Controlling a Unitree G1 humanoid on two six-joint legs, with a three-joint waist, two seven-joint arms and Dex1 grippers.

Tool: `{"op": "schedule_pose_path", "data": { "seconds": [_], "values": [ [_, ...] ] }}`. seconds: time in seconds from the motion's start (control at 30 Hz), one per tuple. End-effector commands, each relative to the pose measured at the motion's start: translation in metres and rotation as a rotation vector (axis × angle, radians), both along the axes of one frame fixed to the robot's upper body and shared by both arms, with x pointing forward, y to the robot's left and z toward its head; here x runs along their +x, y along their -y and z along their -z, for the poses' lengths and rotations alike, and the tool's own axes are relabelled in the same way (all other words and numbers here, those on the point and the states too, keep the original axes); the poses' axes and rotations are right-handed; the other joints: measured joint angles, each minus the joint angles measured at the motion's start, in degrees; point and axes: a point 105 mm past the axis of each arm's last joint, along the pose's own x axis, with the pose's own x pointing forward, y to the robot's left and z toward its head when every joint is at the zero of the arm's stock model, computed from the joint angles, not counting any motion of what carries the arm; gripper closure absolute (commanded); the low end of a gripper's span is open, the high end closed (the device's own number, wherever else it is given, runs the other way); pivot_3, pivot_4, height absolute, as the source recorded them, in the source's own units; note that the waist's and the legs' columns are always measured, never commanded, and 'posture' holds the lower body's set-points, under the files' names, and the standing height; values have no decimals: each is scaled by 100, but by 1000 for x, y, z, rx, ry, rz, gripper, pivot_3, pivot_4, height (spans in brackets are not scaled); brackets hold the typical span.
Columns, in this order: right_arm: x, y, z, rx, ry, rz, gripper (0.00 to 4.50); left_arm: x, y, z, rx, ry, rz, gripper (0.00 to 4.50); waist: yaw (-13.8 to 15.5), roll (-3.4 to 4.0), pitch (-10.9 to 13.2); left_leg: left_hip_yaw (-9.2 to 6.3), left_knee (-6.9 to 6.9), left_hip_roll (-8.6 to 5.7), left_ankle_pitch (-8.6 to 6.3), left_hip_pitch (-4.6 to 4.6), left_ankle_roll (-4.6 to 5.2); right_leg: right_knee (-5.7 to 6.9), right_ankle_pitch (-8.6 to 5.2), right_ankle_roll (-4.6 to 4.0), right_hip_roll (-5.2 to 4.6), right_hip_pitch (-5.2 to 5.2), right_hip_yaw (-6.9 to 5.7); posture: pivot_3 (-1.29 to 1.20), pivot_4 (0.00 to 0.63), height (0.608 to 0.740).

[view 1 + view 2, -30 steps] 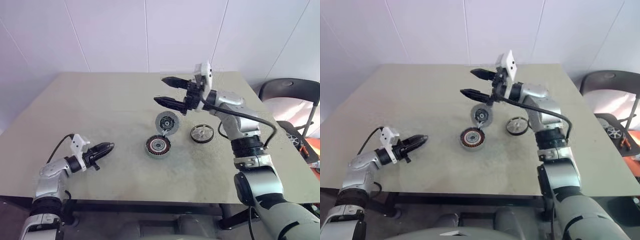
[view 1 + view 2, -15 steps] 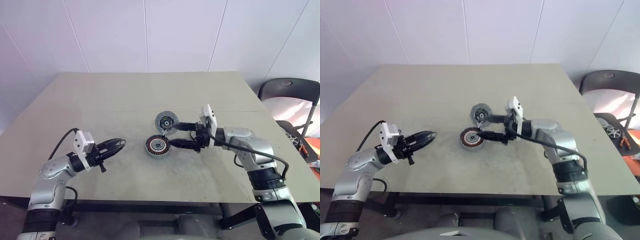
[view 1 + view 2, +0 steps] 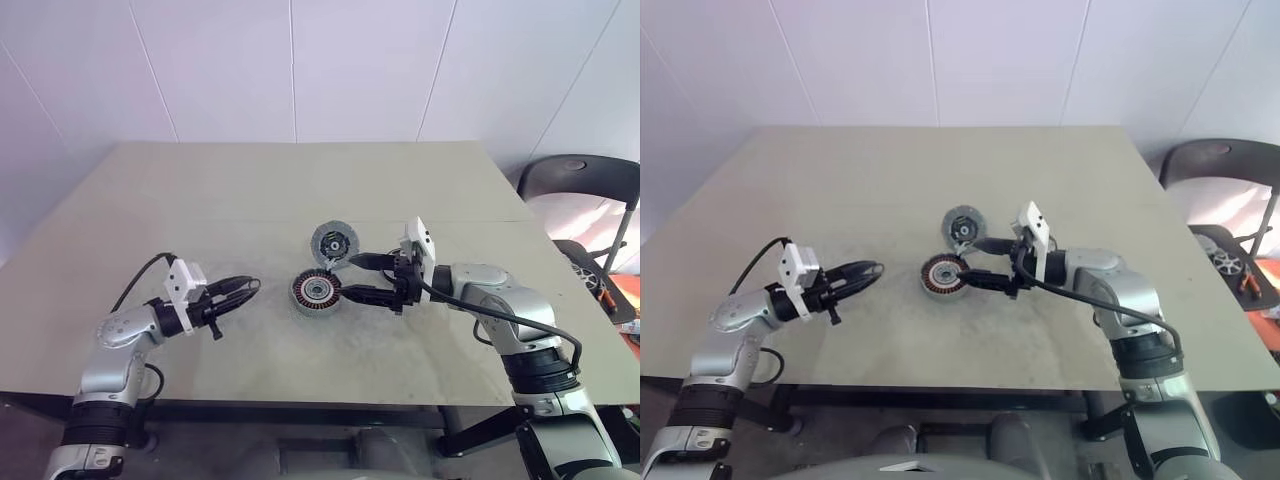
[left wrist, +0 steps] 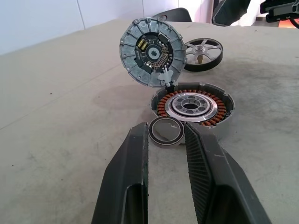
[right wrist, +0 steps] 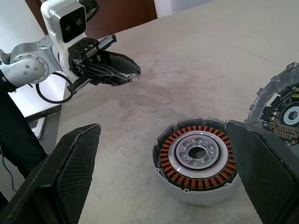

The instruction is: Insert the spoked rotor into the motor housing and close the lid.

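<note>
My right claw [image 3: 352, 277] hangs wide open just right of the housing [image 3: 316, 291], holding nothing; my left claw [image 3: 246, 290], narrowly parted on a small ring, points at the housing from its left. The lid [image 3: 334, 243] stands tilted up at the housing's far edge. The rotor [image 4: 203, 47] lies on the surface [image 3: 200, 200] beyond them, right of the lid. I judge the risk is my right fingers [image 5: 70, 172] knocking the housing or lid when I turn for the rotor. In the head views my right arm covers the rotor, and the small ring [image 4: 167, 132] in my left fingertips is hard to identify.
</note>
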Motion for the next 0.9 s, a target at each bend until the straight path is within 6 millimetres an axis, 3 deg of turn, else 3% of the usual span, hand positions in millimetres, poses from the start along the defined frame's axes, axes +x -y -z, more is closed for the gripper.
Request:
{"op": "schedule_pose_path", "data": {
  "seconds": [0.03,0.27,0.5,0.77,0.83,0.9],
  "values": [
    [-2,-4,-13,17,51,-20,0,3,1,-13,3,59,13,3724,11,0,0,0,1,0,0,0,0,1,0,0,1,0,0,0,0,740],
    [2,-6,-14,28,43,-8,0,5,-3,-19,-16,77,-9,3724,21,0,0,0,10,0,0,0,0,1,0,0,0,2,0,0,0,740],
    [0,-4,-9,26,34,-3,0,25,-28,-49,-92,117,-125,3724,91,-2,0,-1,12,0,0,0,0,4,0,0,3,2,-1,0,0,740],
    [0,-8,-6,21,30,-9,0,55,-88,-86,-155,180,-352,3724,114,-4,-1,-1,12,0,0,0,0,5,0,1,5,3,-2,0,0,740],
    [0,-9,-5,21,30,-10,0,64,-112,-95,-171,183,-452,3724,114,-6,-1,-1,12,0,0,-1,0,5,1,2,5,3,-2,0,0,740],
    [0,-10,-4,19,29,-11,0,71,-151,-102,-182,174,-610,3724,107,-8,-2,-2,13,0,0,0,1,8,1,2,5,3,-2,0,0,740]
  ]
}}
